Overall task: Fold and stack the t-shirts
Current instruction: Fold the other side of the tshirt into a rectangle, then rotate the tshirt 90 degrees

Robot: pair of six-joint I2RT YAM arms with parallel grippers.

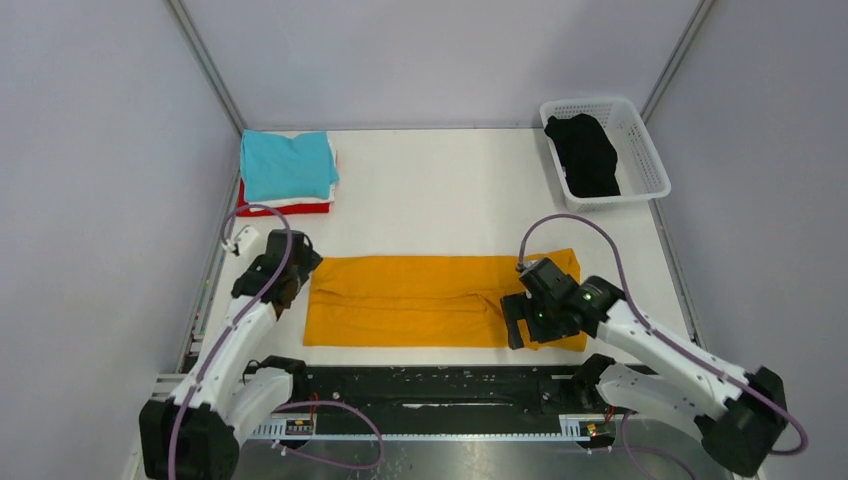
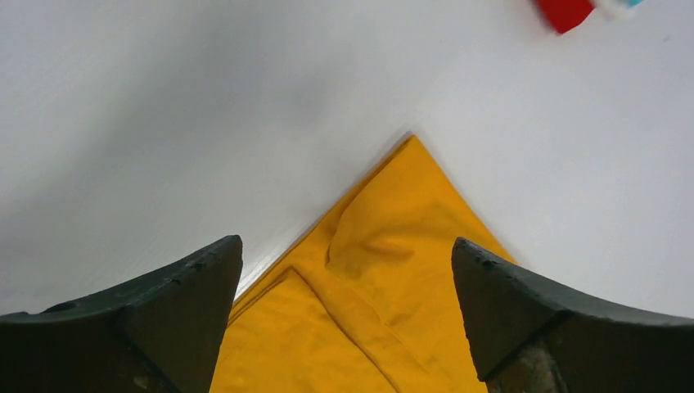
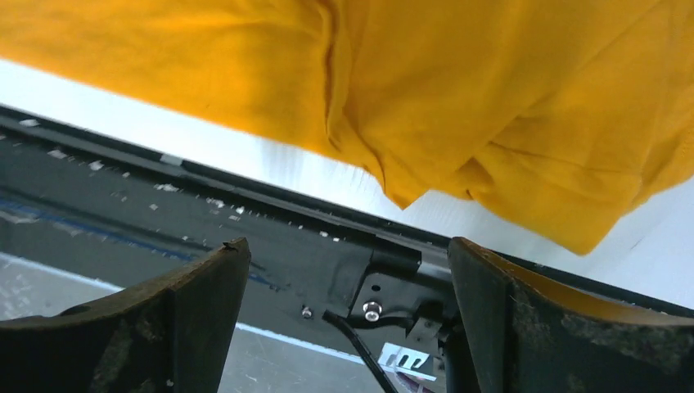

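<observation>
- The folded stack, with a teal t-shirt over a white t-shirt over a red t-shirt, is located at the far left of the table. It could be knocked askew if the left arm is swung outward during a fold.
- The left gripper is spread wide and empty over the far left corner of the mustard-orange t-shirt. Layers are visible at that corner. If only the top layer is pinched, the fold would be pulled apart.
- The mustard-orange t-shirt is laid as a long band across the near middle of the table. If its two ends are lifted unevenly, the band is likely to be skewed or creased.
- The right gripper is likewise spread wide with nothing held, at the near right end, where the cloth is bunched beside the black rail. A lump could be grasped instead of a clean edge, or the hem could be dragged onto the rail.
- The black t-shirt is contained in the white basket at the far right, well apart. No interference is expected.
</observation>
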